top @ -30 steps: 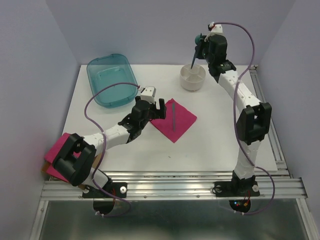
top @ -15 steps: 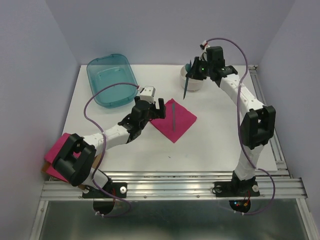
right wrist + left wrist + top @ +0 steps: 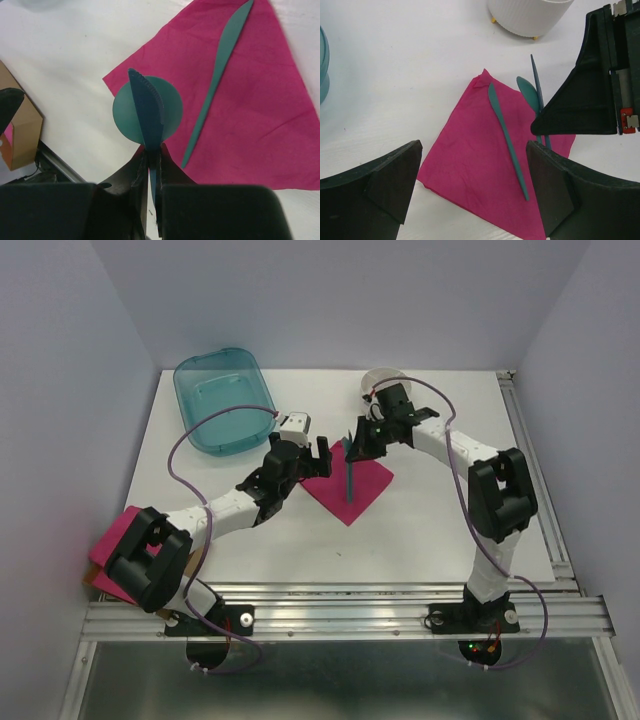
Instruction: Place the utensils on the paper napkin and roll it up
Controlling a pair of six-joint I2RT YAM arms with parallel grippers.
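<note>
I am pinching a teal spoon and a serrated knife by their handles in my right gripper, jaws pressed tight on them. Over the last second I have been swinging the pair away from the white ribbed cup and down, so they are now hanging over a corner of the pink paper napkin, where another teal knife is already lying. My left gripper is waiting just beside the napkin, jaws spread wide, holding nothing. I am judging that lowering and releasing comes next, then rolling
</note>
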